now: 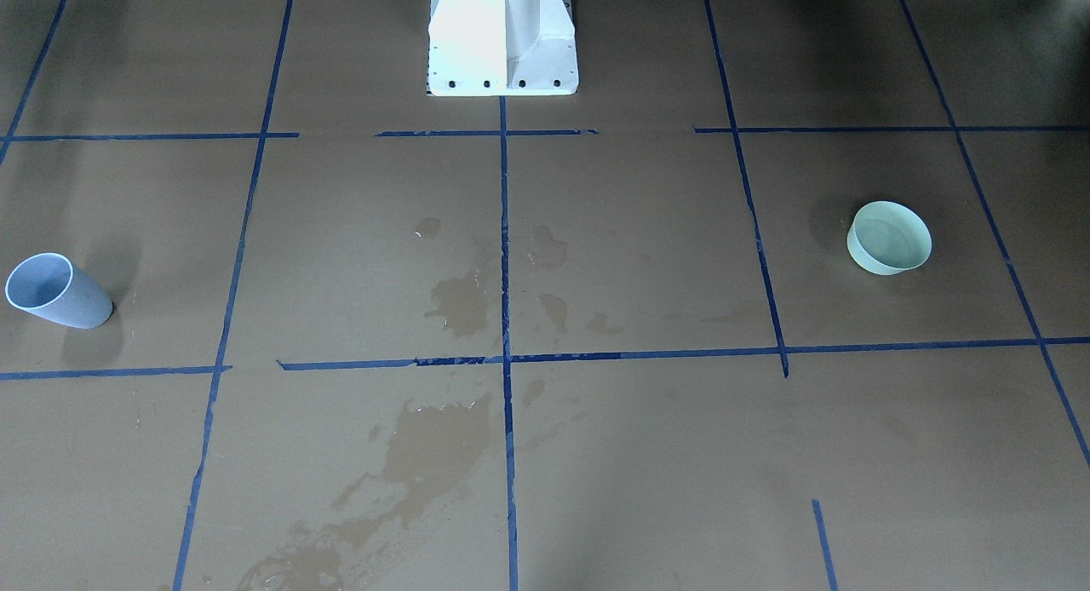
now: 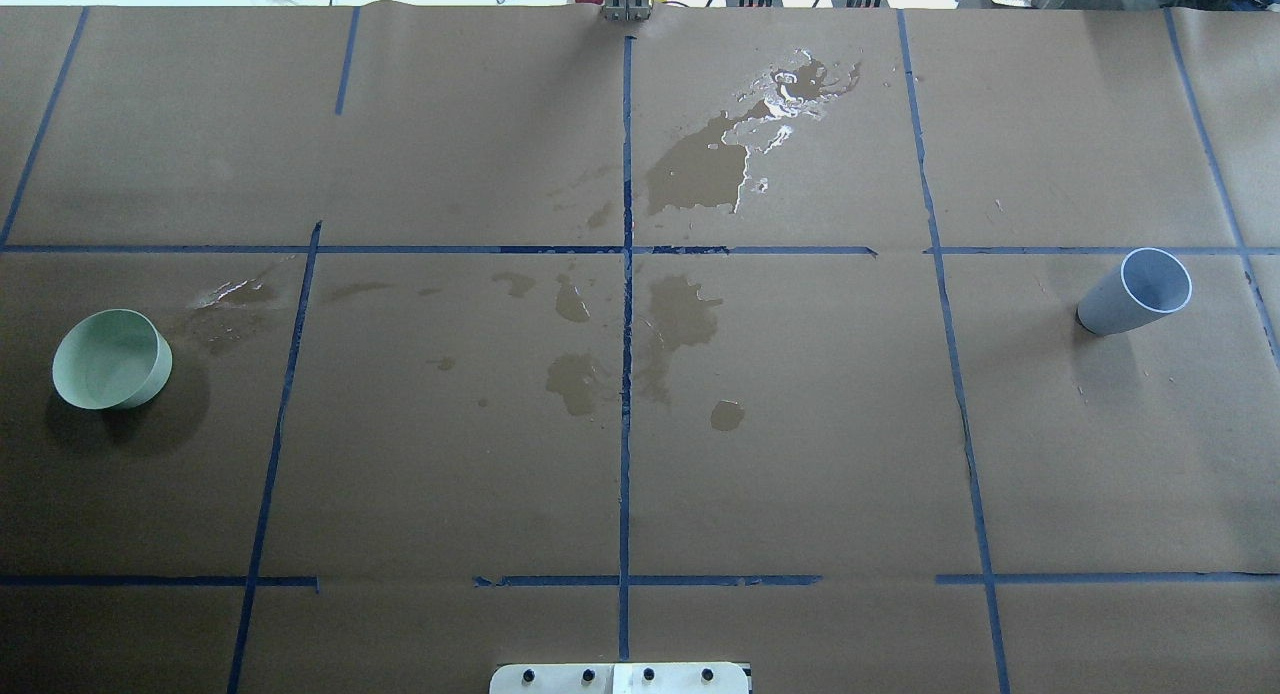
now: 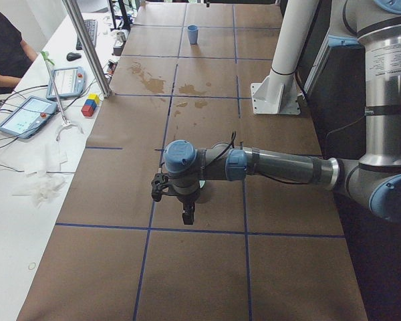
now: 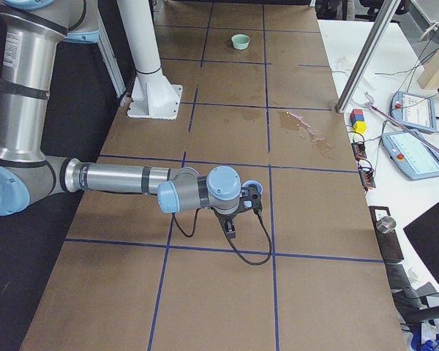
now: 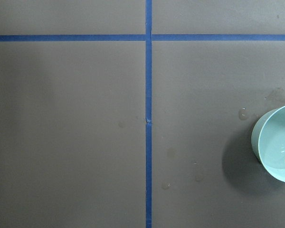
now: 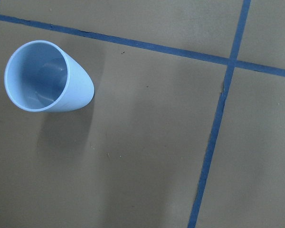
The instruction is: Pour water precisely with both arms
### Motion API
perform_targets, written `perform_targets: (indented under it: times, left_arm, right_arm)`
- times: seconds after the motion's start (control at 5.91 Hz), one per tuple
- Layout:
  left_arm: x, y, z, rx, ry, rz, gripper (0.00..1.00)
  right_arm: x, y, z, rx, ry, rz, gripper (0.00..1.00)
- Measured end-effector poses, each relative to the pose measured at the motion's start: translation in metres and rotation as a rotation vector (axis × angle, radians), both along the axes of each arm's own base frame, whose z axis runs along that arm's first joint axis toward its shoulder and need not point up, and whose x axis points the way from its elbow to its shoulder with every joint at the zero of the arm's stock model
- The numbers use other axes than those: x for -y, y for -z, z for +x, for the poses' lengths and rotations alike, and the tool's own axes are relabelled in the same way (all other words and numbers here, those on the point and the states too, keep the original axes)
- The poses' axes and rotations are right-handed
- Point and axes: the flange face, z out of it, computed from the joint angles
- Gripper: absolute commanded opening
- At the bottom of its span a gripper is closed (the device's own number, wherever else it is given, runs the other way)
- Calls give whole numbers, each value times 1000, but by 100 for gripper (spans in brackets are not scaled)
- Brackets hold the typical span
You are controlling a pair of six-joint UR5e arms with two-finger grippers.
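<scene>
Whether the jaws of the left arm (image 3: 281, 167) and of the right arm (image 4: 124, 178) are spread or pressed together cannot be told; both point down over the brown counter (image 2: 800, 424). The water (image 5: 281, 153) lies shallow in a green bowl (image 2: 110, 359) at the robot's left end. A blue cup (image 2: 1135, 292) stands upright well apart at the right end, and puddles (image 2: 785, 94) glisten between them.
</scene>
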Motion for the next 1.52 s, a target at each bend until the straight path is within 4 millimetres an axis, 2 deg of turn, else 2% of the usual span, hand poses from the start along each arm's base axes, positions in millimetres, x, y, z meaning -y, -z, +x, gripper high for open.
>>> perform_targets:
  times: [0.68,0.85,1.18,1.35,1.52]
  left_arm:
    - [12,7,56,-54,-97,72,100]
    - [19,11,86,-59,-79,56,100]
    - [35,13,166,-73,-27,-26,100]
    - [45,4,204,-75,-20,-49,100]
    - [51,-10,227,-80,-24,-54,100]
  right_arm:
    - [1,3,-2,1,6,9,100]
    - [1,4,-2,1,6,13,100]
    - [2,6,-2,1,7,19,100]
    - [2,7,-2,1,8,20,100]
    - [2,8,-3,2,9,30,100]
